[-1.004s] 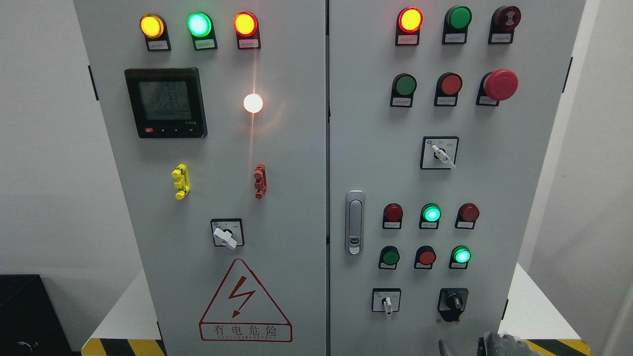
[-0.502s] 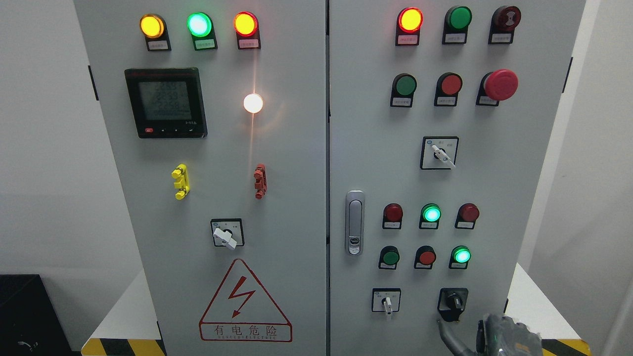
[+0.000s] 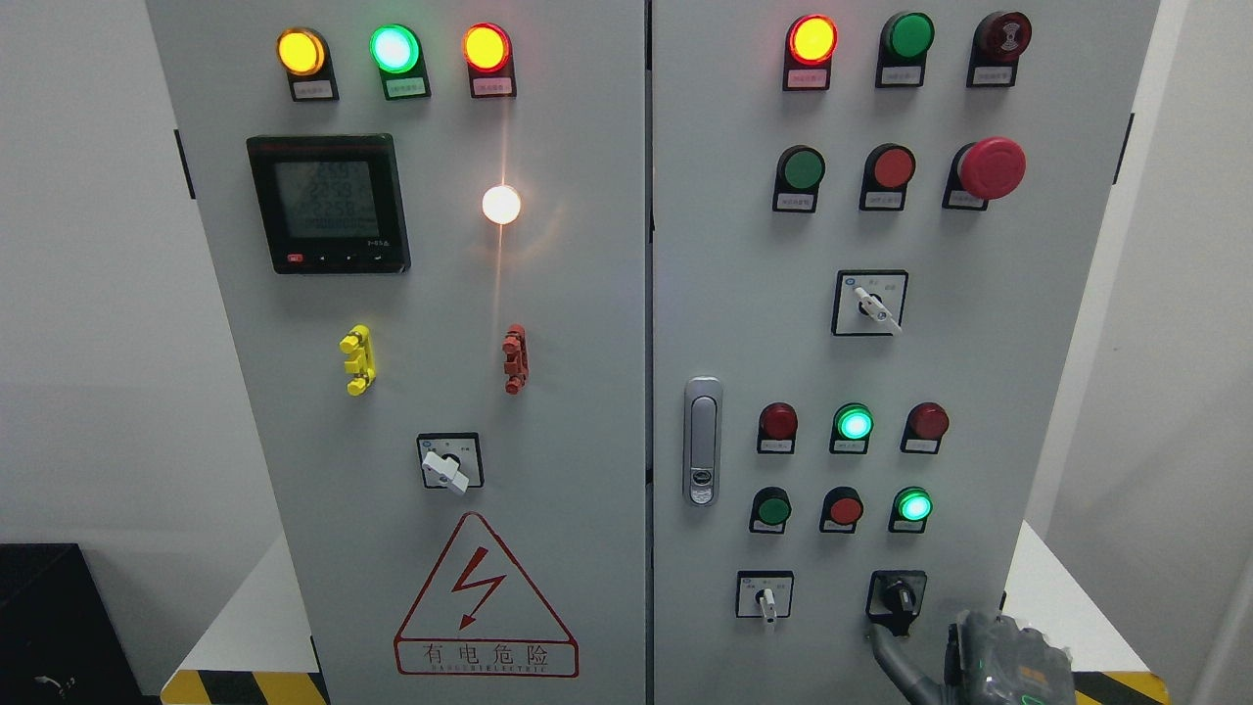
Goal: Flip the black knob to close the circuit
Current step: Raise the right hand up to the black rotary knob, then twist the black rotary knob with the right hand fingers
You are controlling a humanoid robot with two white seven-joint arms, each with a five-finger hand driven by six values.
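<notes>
Knob approach at panel's lower right

Head view: right hand (image 3: pixel 994 658) is reaching toward the black knob (image 3: pixel 896 595) from its 5 o'clock, 1 finger (image 3: pixel 889 648) extending just beneath it, holding nothing. Fingertips should be bracketing the lever squarely before turning.

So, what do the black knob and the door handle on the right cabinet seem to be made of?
The black knob looks like matte moulded plastic: dark and dull, with no bright glints. The door handle looks like metal, or perhaps metal-coated plastic, with a satin silver finish: it shows soft pale highlights along its length.
</notes>
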